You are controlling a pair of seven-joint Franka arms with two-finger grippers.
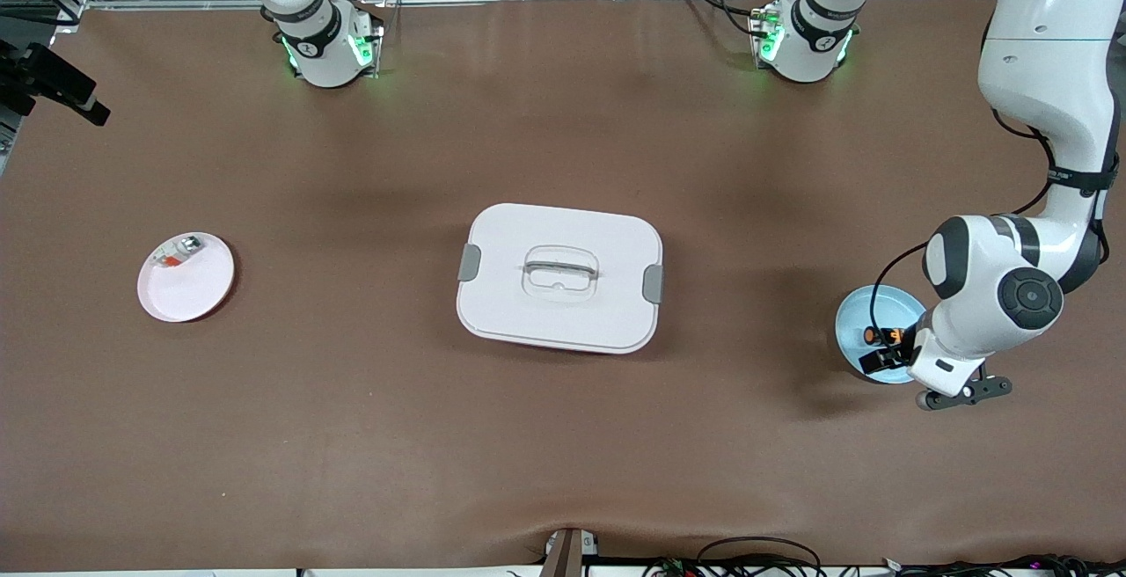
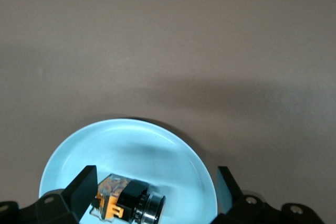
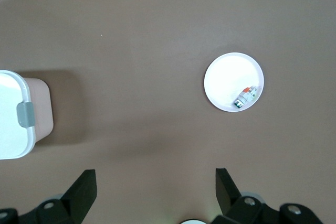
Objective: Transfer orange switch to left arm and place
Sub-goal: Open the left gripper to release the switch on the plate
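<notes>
The orange switch [image 1: 882,336] [image 2: 128,205], a small black part with an orange end, lies on its side on a light blue plate [image 1: 866,306] [image 2: 131,142] at the left arm's end of the table. My left gripper [image 1: 888,346] [image 2: 156,184] is low over that plate and open. Its fingers stand on either side of the switch, one finger close to the orange end. The white box [image 1: 528,313] [image 3: 13,114] sits mid-table with its lid on. My right gripper [image 3: 154,187] hangs open and empty high over the table, at the edge of the front view.
A pinkish-white plate [image 1: 198,291] [image 3: 226,74] at the right arm's end holds a small silver-white part with a red-orange bit [image 1: 180,251] [image 3: 245,96]. My black right gripper [image 1: 53,80] juts in at that end. Cables lie along the table's near edge.
</notes>
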